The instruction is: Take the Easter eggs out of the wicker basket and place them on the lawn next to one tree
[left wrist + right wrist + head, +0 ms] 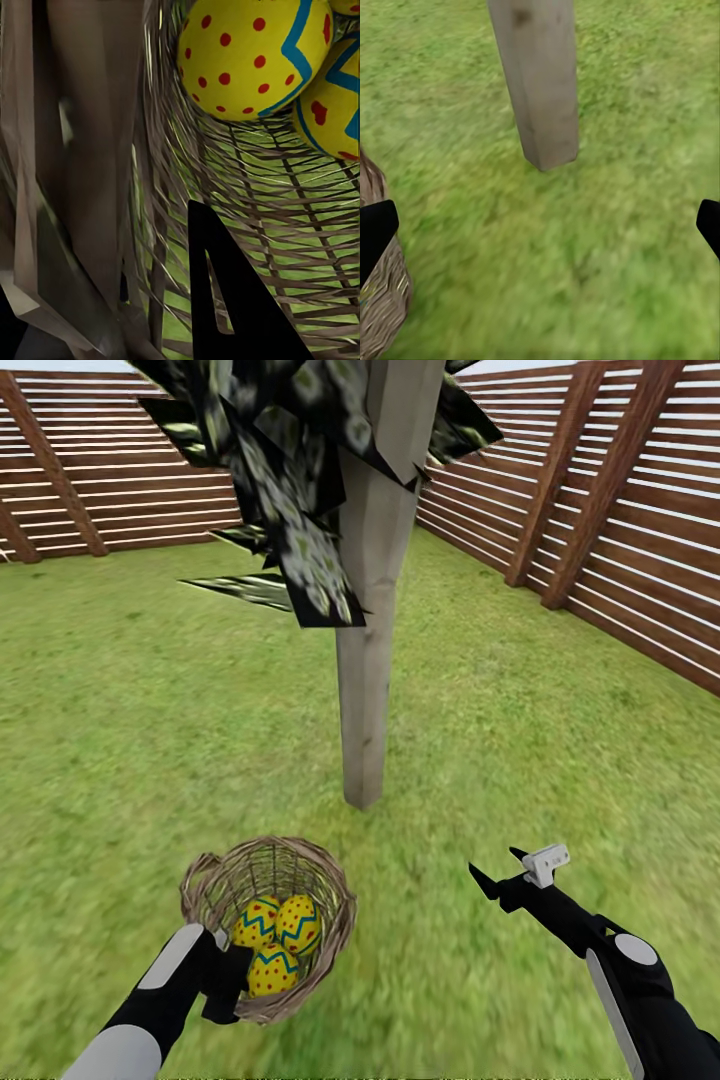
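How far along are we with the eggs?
Done: the basket is now held up in front of the tree. In hand: the left gripper is clamped on the basket rim; the right gripper hangs open and empty over the lawn. Left: all three eggs are in the basket; none lies on the grass yet.
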Robot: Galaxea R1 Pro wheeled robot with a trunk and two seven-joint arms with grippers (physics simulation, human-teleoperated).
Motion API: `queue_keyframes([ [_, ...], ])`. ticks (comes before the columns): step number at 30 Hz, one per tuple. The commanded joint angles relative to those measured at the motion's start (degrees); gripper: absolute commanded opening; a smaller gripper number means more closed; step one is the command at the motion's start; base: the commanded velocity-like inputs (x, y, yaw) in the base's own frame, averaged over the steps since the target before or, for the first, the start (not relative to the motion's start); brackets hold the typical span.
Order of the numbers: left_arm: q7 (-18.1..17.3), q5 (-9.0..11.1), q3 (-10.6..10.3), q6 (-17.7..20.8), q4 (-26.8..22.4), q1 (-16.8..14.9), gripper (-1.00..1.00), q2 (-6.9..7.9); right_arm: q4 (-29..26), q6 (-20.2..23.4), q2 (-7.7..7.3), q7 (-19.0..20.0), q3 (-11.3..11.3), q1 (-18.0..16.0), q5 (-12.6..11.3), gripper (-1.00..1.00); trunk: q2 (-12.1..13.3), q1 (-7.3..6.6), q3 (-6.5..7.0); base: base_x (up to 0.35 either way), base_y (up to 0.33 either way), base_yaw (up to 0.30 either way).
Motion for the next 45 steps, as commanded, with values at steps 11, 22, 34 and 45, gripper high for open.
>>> queue_keyframes([
  [11, 0.29, 0.17, 0.1, 0.34, -0.16, -0.13, -1.0, -0.1, -0.08, 0.36, 0.01, 0.32, -0.09, -0.03, 0.0, 1.0, -4.45, 2.42, -2.83, 0.0, 0.0, 0.0],
  [22, 0.29, 0.17, 0.1, 0.34, -0.16, -0.16, -1.0, -0.1, -0.08, 0.36, 0.01, 0.32, -0.11, -0.03, 0.0, 1.0, -8.86, 4.83, -5.61, 0.0, 0.0, 0.0],
  [34, 1.61, 0.34, -0.11, 0.42, -3.31, -0.16, -1.0, -0.1, -0.08, 0.36, 0.01, 0.32, -0.16, -0.03, 0.0, 1.0, -10.87, 5.93, -6.95, 0.0, 0.0, 0.0],
  [45, 7.06, 1.09, -1.05, 0.77, -6.12, 2.74, 1.0, 2.87, 0.54, -0.82, 0.54, 0.64, 0.35, -0.57, 0.0, 1.0, -10.83, 5.91, -6.94, 0.0, 0.0, 0.0],
])
